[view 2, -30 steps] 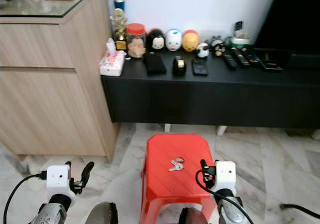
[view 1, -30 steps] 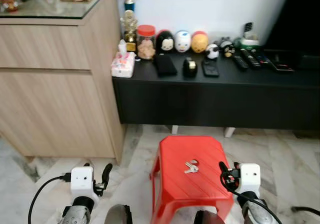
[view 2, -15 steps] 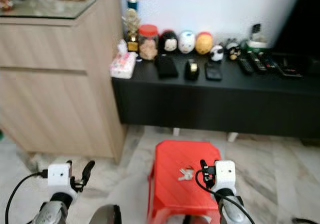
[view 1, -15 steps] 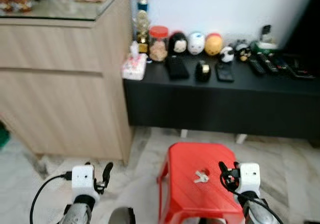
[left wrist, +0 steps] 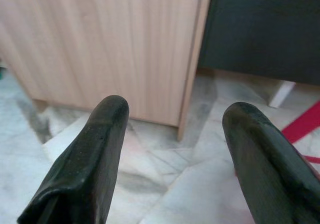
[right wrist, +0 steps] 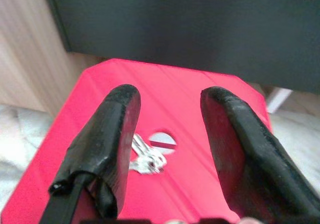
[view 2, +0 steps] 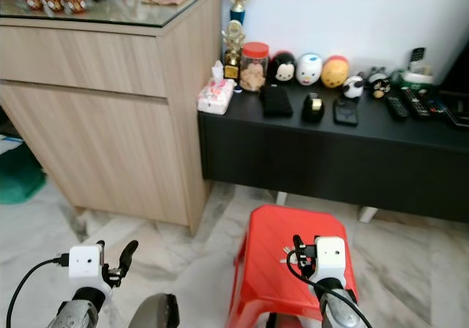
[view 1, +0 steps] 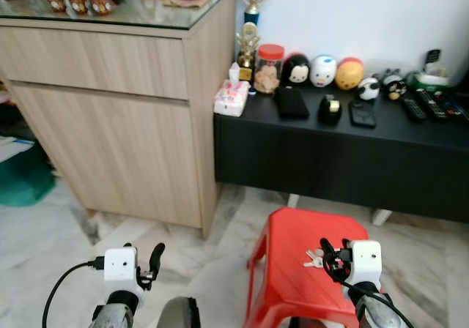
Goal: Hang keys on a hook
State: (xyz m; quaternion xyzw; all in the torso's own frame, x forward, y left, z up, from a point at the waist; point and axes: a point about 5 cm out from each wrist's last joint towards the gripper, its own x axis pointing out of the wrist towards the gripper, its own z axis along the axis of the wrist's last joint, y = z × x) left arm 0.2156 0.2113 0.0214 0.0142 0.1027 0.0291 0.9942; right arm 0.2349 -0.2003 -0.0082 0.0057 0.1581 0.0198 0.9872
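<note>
Two black-fingered grippers, left gripper (left wrist: 170, 149) and right gripper (right wrist: 170, 149), are hanging open; small silver metal keys (right wrist: 146, 159) are lying on the glossy red plastic stool (right wrist: 200, 89).

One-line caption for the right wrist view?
Open right gripper poised above the keys lying on the red stool.

No legible text, labels or numbers anywhere.

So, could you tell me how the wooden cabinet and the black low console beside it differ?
The wooden cabinet is tall, pale wood-grain, with a glass top; the black console is low, dark and long. The cabinet stands flush on the floor; the console rests on white feet. Both carry small items on top.
</note>
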